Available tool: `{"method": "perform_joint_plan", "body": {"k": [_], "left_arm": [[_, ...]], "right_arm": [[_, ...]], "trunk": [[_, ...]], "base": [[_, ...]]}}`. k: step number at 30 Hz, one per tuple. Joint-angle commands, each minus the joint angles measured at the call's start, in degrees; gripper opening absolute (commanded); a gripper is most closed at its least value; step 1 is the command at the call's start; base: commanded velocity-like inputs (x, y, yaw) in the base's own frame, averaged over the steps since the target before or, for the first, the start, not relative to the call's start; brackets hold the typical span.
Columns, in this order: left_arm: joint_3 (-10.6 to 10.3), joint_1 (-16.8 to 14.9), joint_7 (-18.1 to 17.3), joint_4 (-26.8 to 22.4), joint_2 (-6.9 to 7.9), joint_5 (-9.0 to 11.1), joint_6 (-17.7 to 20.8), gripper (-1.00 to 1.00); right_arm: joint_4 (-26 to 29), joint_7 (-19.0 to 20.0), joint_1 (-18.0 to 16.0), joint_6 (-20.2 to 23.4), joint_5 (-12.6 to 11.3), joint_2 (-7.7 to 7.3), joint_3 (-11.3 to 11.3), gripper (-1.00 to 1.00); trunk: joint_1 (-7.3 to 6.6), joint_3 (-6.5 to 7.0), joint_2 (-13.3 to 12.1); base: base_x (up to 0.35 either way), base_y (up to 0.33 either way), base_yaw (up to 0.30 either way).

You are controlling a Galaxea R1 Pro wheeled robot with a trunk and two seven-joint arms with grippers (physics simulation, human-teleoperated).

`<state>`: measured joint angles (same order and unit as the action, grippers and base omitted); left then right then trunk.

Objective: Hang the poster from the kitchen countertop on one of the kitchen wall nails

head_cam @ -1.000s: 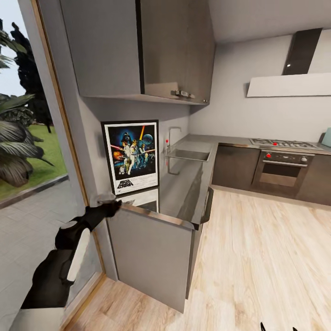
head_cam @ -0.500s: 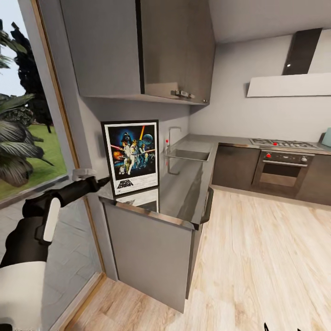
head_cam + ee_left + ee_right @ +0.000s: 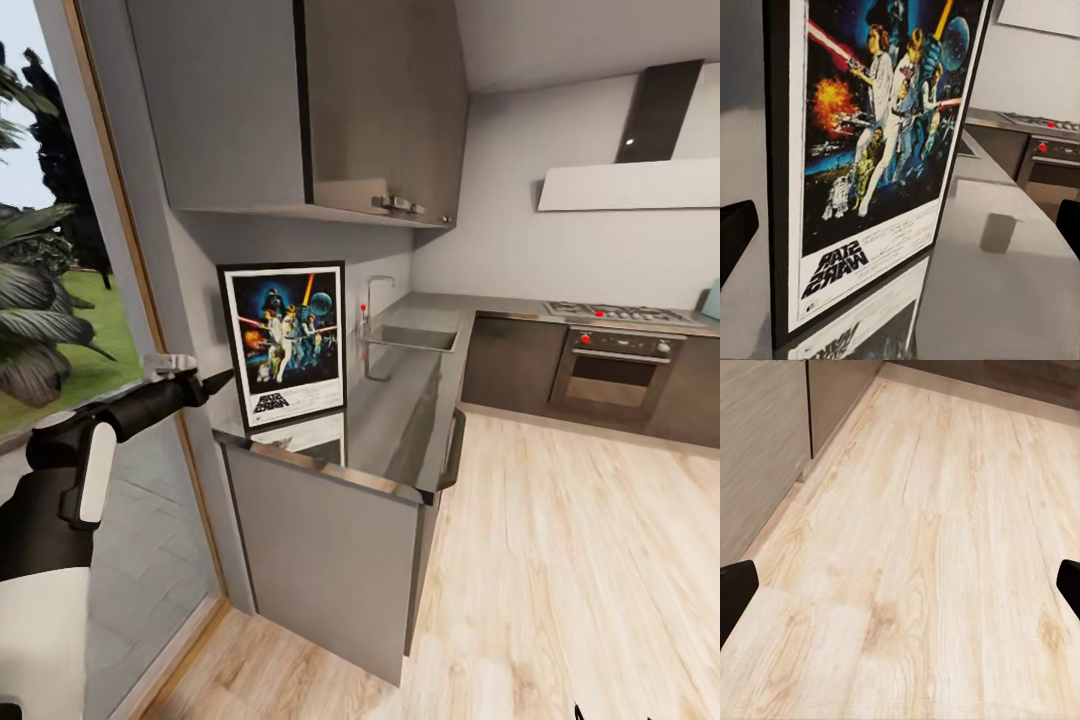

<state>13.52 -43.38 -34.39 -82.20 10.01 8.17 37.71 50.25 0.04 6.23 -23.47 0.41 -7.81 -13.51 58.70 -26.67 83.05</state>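
The poster (image 3: 285, 340) stands upright at the near end of the kitchen countertop (image 3: 405, 415), leaning back against the wall, with its image mirrored in the glossy slab. My left gripper (image 3: 218, 381) hangs just off the poster's left edge, at the height of its lower half and pointing at it. In the left wrist view the poster (image 3: 870, 150) is close and tilted, and my left gripper (image 3: 900, 229) is open, one fingertip at each side with nothing between them. My right gripper (image 3: 900, 585) is open low over the wood floor (image 3: 922, 547).
Grey upper cabinets (image 3: 300, 100) overhang the poster. A glass door (image 3: 60, 320) stands behind my left arm. Further along the counter are the sink (image 3: 410, 337) and tap (image 3: 371, 295), then the hob (image 3: 615, 312), oven (image 3: 610, 365) and hood (image 3: 630, 185). Plank floor (image 3: 570, 560) spreads to the right.
My left arm has lifted from the counter's front corner and swung up, so the gripper now points at the poster's left edge. The poster has not moved.
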Motion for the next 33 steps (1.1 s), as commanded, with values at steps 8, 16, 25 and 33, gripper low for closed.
{"method": "perform_joint_plan", "body": {"k": [8, 16, 25, 33], "left_arm": [[-0.1, -3.5, 0.1, 0.6, 0.00, 0.2, 0.6, 1.00], [-0.2, -13.2, 0.3, 5.7, 0.12, 0.1, 9.1, 1.00], [-0.1, -20.1, 0.2, 6.9, 0.76, 0.0, 15.5, 1.00], [0.1, -20.2, 0.1, 6.6, 1.12, 0.0, 15.5, 1.00]], "right_arm": [[0.0, 0.0, 0.0, -0.1, 0.1, 0.00, 0.0, 1.00], [-0.1, 0.0, 0.0, -0.1, 0.1, -0.01, 0.0, 1.00], [-0.1, 0.0, 0.0, -0.1, 0.1, -0.01, 0.0, 1.00], [-0.1, 0.0, 0.0, -0.1, 0.1, 0.00, 0.0, 1.00]], "trunk": [[0.03, -0.05, 0.0], [0.03, -0.05, 0.0], [0.03, -0.05, 0.0], [0.03, -0.05, 0.0]], "base": [[0.076, 0.000, 0.000], [0.006, 0.000, 0.000], [0.000, 0.000, 0.000], [0.007, 0.006, 0.000]]}}
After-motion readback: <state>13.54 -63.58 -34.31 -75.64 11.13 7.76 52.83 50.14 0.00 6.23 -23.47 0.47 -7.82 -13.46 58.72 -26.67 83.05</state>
